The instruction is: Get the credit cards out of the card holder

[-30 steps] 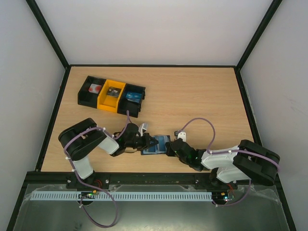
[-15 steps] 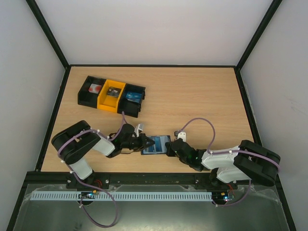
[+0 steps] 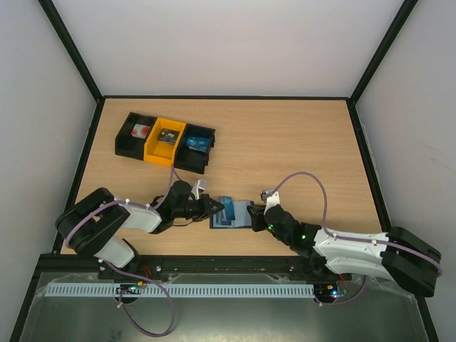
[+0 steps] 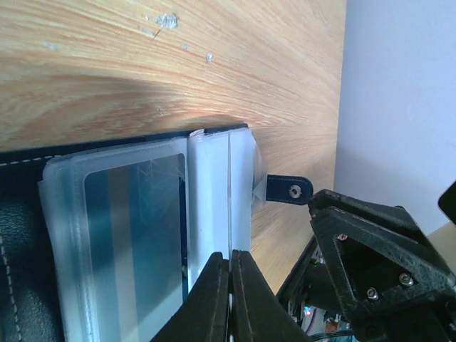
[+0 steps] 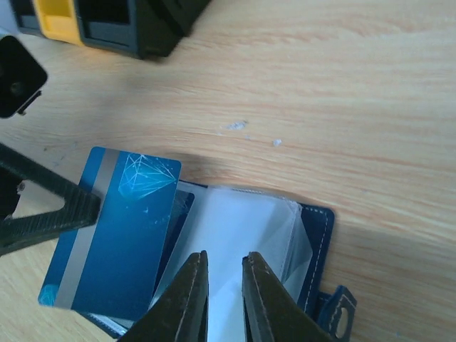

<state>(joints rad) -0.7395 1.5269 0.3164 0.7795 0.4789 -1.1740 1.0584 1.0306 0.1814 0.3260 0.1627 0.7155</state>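
- The left pincer (image 4: 229, 255) has been drawing the thin bright-blue plastic credit card (image 5: 114, 235) leftward, fully out of the flat black-edged card holder (image 5: 313, 228) at the wooden counter's (image 3: 285, 142) near side.
- It is clamping tight on the card's edge.
- The right pincer (image 5: 224, 255), barely parted, is lifting off the holder and opening.
- The card is looking light, stiff and slick, so pinching its flat faces is suiting it.

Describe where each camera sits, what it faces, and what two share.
Top: above and behind, facing down at the table; both arms show.
Left wrist: on the left gripper, facing the card holder; shut fingers show.
Right wrist: on the right gripper, over the blue card; its fingers show.
Both wrist views share the card holder.
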